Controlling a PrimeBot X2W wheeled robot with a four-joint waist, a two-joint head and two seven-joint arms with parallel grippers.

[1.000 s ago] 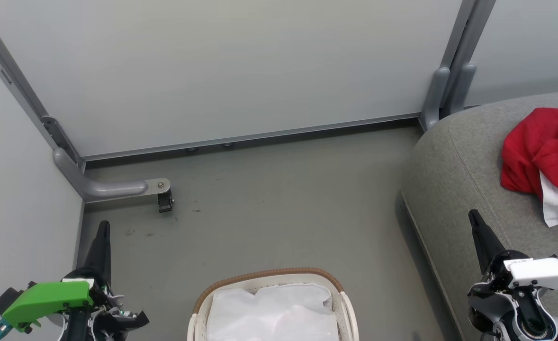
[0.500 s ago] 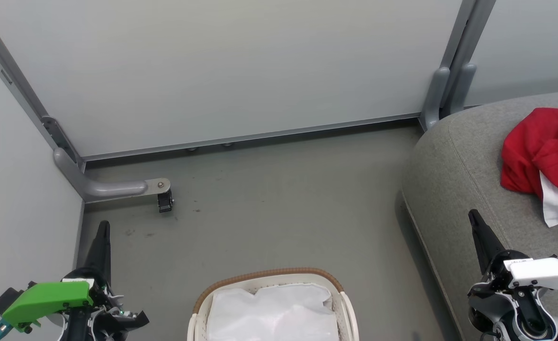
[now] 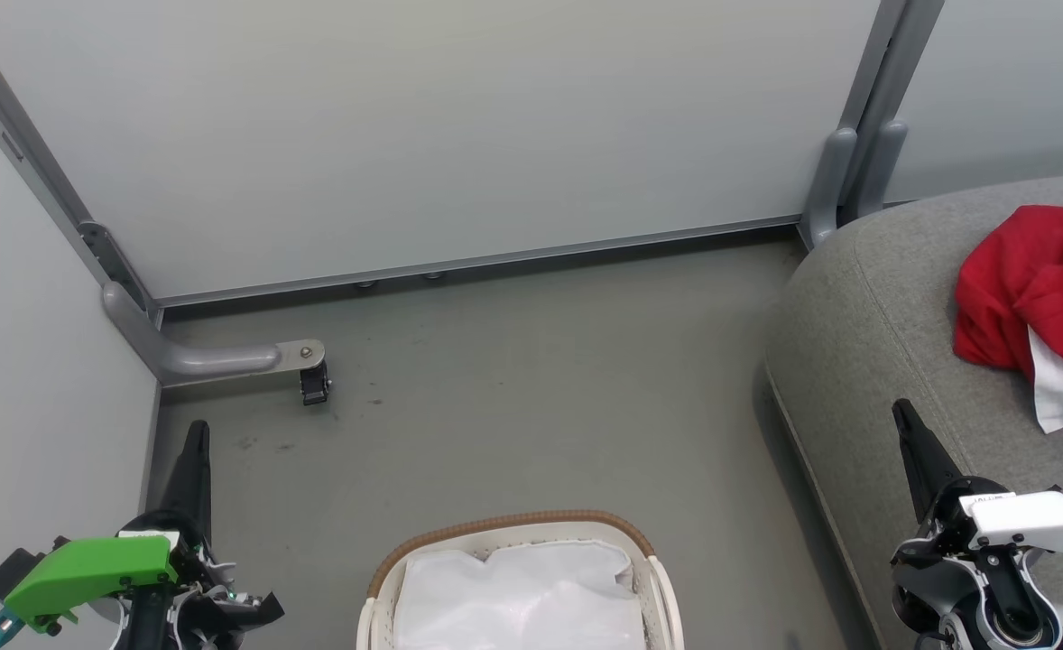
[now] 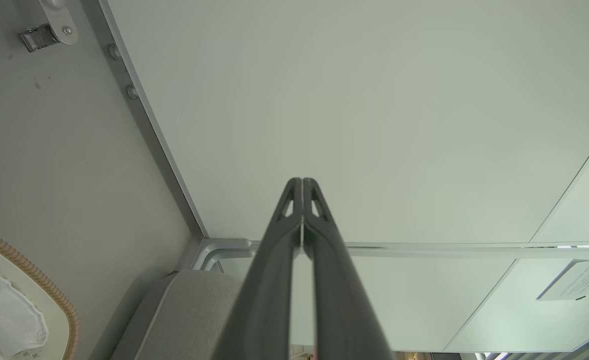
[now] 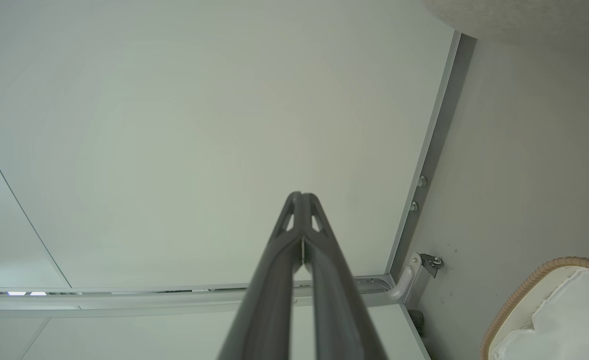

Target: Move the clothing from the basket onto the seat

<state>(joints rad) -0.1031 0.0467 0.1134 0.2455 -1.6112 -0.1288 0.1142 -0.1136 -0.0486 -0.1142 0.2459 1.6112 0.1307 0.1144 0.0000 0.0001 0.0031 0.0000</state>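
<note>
"Red cloth on grey weave: the clothing (image 3: 1032,280) lies bunched on the seat (image 3: 865,343), at the right edge of the head view, with a white panel hanging from its lower side. Whether that heap is one garment or two cannot be told."

"And the basket (image 3: 513,526)?"

"It stands on the grey floor (image 3: 531,379), at the bottom middle of the head view, apart from the seat's rounded edge. Inside its brown woven rim lies the crumpled white liner (image 3: 522,587)."

"How does the robot hold its left gripper (image 3: 196,438)?"

"Low at the left, over the floor and close beside the pale wall panel (image 3: 405,135), well apart from the basket. The left wrist view has its two dark fingers pressed together at the tips, clenched on nothing, pointing toward the wall panel. A curve of the basket's rim sits at that view's lower left corner."

"And the right gripper (image 3: 903,417)?"

"Low at the right, over the front part of the seat. It is near the clothing but apart from it, and bare grey seat lies between it and the red folds. The right wrist view has its fingers meeting tip to tip as well, gripping nothing. That view also takes in a corner of the basket at the lower right and a small dark caster (image 3: 314,386) on the floor by the wall."
</note>
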